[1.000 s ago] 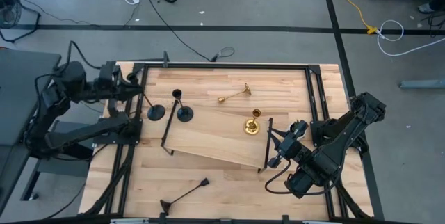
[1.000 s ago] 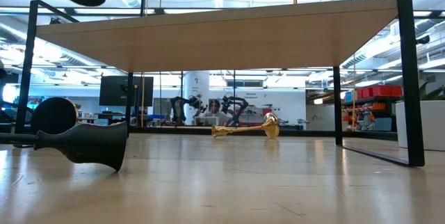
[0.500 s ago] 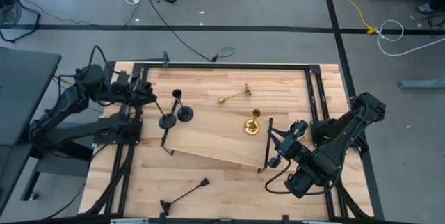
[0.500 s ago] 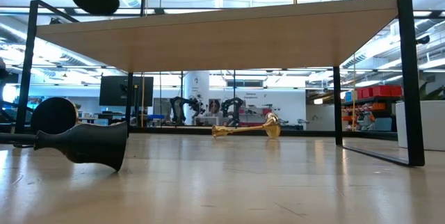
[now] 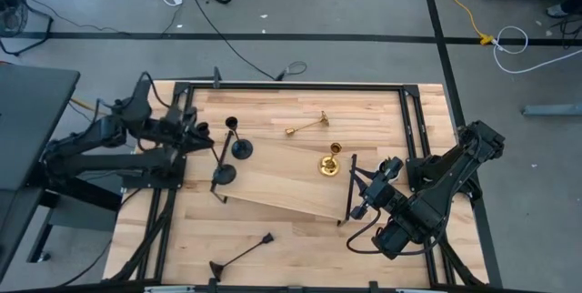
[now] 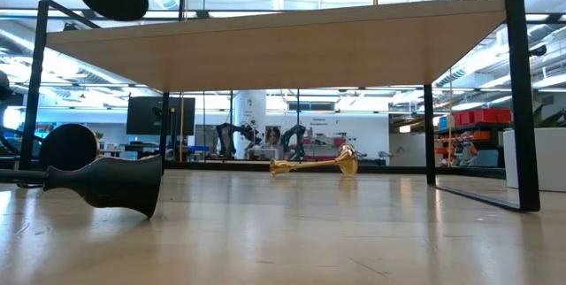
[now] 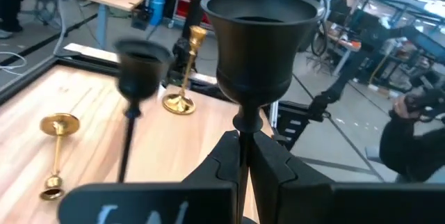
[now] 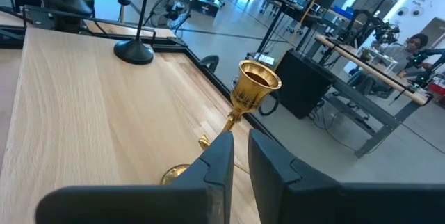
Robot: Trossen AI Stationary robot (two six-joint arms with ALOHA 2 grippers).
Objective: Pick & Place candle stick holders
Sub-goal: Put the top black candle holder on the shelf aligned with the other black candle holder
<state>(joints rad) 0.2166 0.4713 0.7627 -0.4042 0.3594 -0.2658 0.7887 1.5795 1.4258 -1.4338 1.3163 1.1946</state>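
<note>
The left gripper (image 5: pixel 198 136) is pinching a black candle stick holder (image 5: pixel 223 174) by its thin stem; in the left wrist view the two fingers (image 7: pixel 224 163) are pressed on the stem just under the cup (image 7: pixel 259 37). In the high view its round base hangs over the left end of the raised board (image 5: pixel 282 188), near the board's black bar handle (image 5: pixel 218 167). A second black holder (image 5: pixel 238 143) stands just beside, on the board.

My judgement: the step is to set the held one on the board. To do it well, bring the stem vertical first, so the disc comes down flat and not on its edge. Keep away from the bar handle and the 2nd black holder, they are close. Lower slowly, let go only when the base sits fully on the wood, not over the edge.

The right gripper (image 8: pixel 240 156) waits at the right side of the table, fingers a little apart, holding nothing. A gold holder (image 5: pixel 331 161) stands on the board near it, another gold one (image 5: pixel 307 125) lies on the table behind, and a black one (image 5: pixel 242 256) lies at the front
</note>
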